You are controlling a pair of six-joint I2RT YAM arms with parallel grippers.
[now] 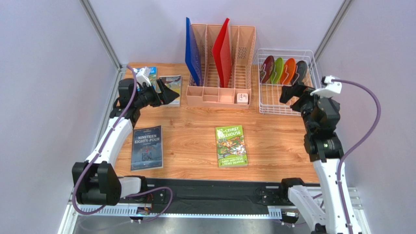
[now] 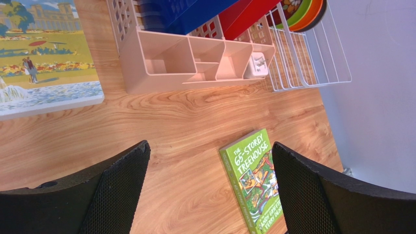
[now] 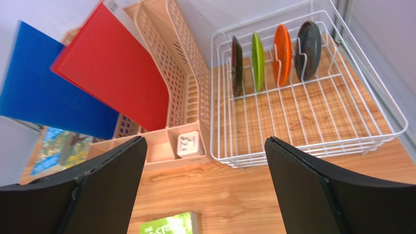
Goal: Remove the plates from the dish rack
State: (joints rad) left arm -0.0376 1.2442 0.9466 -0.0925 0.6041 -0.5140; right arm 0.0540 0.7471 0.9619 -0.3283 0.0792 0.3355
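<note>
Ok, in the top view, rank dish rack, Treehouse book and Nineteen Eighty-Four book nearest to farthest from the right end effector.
1. dish rack, just ahead of the right end effector.
2. Treehouse book, table centre.
3. Nineteen Eighty-Four book, left side.

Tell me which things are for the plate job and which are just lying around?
For the job: dish rack, red plate, green plate, orange plate, dark plate.
Lying about: pink organiser, blue folder, red folder, Treehouse book, Nineteen Eighty-Four book.
</note>
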